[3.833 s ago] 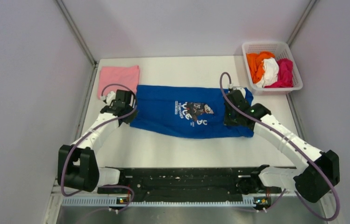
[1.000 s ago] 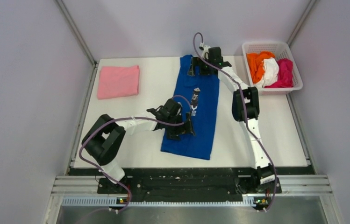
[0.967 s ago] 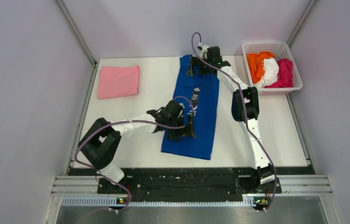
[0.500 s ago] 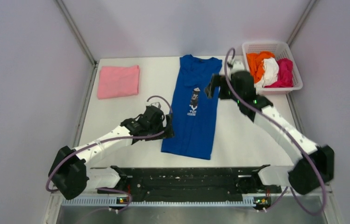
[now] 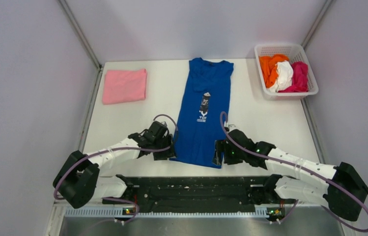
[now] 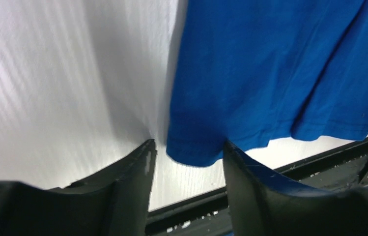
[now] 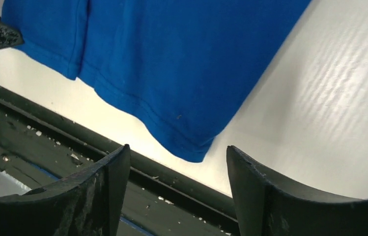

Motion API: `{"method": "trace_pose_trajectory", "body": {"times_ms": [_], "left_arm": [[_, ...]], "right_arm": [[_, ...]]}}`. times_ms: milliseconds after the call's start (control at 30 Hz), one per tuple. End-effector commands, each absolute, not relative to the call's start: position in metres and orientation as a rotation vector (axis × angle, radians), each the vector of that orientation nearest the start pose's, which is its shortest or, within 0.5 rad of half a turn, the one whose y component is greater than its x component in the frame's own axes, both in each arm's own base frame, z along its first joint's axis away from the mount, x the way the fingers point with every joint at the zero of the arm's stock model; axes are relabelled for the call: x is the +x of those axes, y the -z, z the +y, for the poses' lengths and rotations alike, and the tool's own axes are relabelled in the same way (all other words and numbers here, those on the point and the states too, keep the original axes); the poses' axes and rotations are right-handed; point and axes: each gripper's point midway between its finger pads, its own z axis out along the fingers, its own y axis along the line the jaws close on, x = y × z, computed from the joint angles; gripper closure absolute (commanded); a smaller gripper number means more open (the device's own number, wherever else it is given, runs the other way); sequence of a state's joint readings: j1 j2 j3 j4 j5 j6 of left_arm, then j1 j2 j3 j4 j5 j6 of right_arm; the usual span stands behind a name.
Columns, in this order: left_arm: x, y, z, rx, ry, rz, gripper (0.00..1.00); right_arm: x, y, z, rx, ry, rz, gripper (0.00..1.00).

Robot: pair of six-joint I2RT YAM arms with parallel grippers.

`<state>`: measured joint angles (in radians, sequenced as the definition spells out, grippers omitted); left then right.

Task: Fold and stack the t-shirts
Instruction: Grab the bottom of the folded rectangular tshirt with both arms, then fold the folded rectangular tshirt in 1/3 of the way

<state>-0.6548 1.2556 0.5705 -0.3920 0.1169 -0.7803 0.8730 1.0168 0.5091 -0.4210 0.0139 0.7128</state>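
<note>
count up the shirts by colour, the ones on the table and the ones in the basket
royal-blue cotton t-shirt, flat on the table: 1
light pink cotton t-shirt, folded on the table: 1
orange t-shirt, in the white plastic lattice basket: 1
white t-shirt, in the basket: 1
magenta t-shirt, in the basket: 1
total: 5

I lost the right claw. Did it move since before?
Yes. The right gripper left the far end near the basket and came toward the robot, now at the near right corner of the blue t-shirt.
</note>
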Motion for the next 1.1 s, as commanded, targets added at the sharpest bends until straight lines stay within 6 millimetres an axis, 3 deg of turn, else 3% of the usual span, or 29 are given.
{"method": "trace_pose_trajectory", "body": {"times_ms": [0, 133, 167, 300, 433, 633, 833, 1067], "left_arm": [[0.176, -0.017, -0.206, -0.116, 0.644, 2.785, 0.56], [0.173, -0.01, -0.202, -0.122, 0.619, 2.805, 0.97], [0.171, -0.01, -0.201, -0.122, 0.611, 2.813, 1.0], [0.162, -0.011, -0.199, -0.134, 0.638, 2.825, 1.0], [0.146, -0.019, -0.2, -0.153, 0.723, 2.825, 1.0], [0.126, -0.046, -0.214, -0.085, 0.96, 2.772, 1.0], [0.154, -0.08, -0.233, -0.021, 0.993, 2.686, 1.0], [0.226, -0.102, -0.255, -0.031, 0.924, 2.63, 1.0]], "right_arm": [[0.132, -0.046, 0.233, -0.172, -0.742, 2.611, 0.33], [0.127, -0.023, 0.227, -0.177, -0.653, 2.683, 0.45], [0.126, -0.019, 0.225, -0.177, -0.633, 2.695, 0.46], [0.122, -0.008, 0.216, -0.156, -0.563, 2.717, 0.61], [0.112, -0.013, 0.221, -0.188, -0.61, 2.711, 1.0], [0.091, -0.031, 0.234, -0.266, -0.698, 2.708, 1.0], [0.12, -0.068, 0.247, -0.321, -0.708, 2.546, 1.0], [0.186, -0.101, 0.249, -0.305, -0.692, 2.426, 1.0]]}}
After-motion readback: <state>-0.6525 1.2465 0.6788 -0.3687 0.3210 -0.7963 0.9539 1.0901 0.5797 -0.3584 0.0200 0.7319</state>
